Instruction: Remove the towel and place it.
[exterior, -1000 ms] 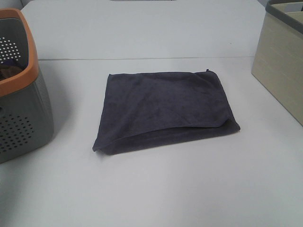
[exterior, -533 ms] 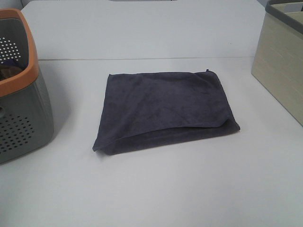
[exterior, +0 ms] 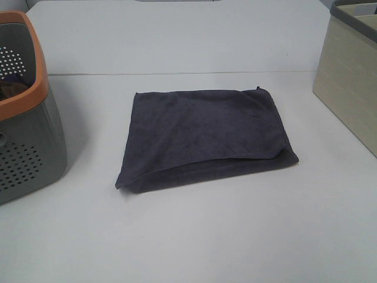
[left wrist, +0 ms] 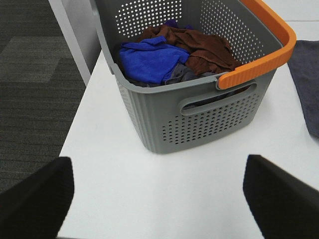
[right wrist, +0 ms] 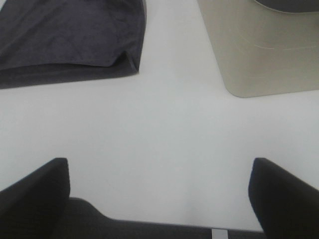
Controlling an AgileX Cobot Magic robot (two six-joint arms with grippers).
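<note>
White table unchanged: folded towel has not moved.

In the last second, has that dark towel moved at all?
No. The towel lies in the same spot between the grey basket and the beige box.

One towel; one grey basket; one beige bin; two end effectors.

towel dark charcoal, plain. basket grey, perforated, orange rim; blue cloth and brown cloth inside. box beige.
</note>
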